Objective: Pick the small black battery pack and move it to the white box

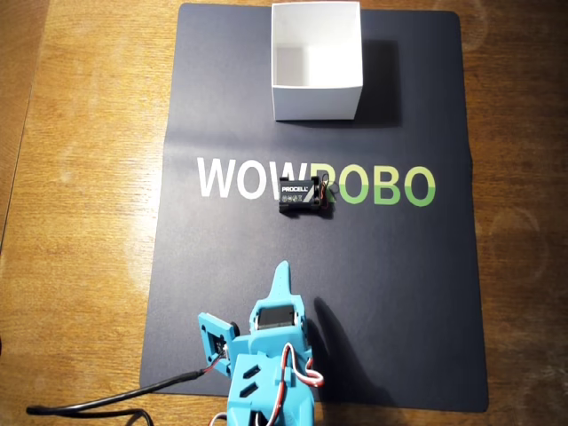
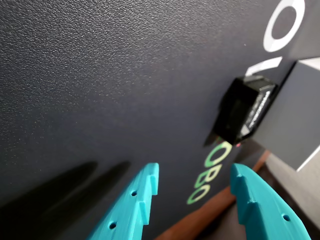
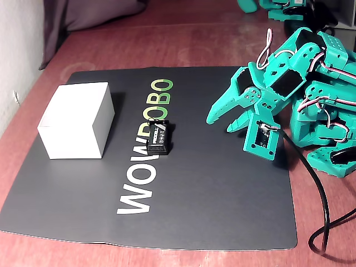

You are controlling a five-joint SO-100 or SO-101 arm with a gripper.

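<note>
Overhead view first: a dark, leather-textured rectangular mat (image 1: 222, 293) lies on the wooden counter (image 1: 80, 222), with "WOWROBO" printed across it in white and green letters. The small black rectangular battery pack (image 1: 303, 196) with white "PROCELL" lettering sits on the middle of that printing, covering the join between the white and green letters, its thin red and black wires at the end toward the green letters. The square white cardboard box (image 1: 317, 100), open-topped with thin upright walls, stands on the mat near its far edge, well apart from the battery pack and with nothing inside that I can see.

The turquoise plastic robot arm (image 1: 271, 373) comes in from the near edge of the mat. Its gripper (image 1: 282, 282) points toward the battery pack but is clear of it, with bare mat between them.

From the wrist view, the gripper (image 2: 195, 180) has its two turquoise fingers (image 2: 142, 192) spread apart with only mat between them, holding nothing. The battery pack (image 2: 240, 112) shows ahead and to the upper right, blurred, with the side of the white box (image 2: 300, 110) behind it.

From the fixed view at the side, the gripper (image 3: 219, 121) hangs above the mat, to the right of the battery pack (image 3: 158, 137), while the white box (image 3: 78, 119) stands to the left. A black cable (image 3: 317, 189) trails from the arm across the mat's right edge.
</note>
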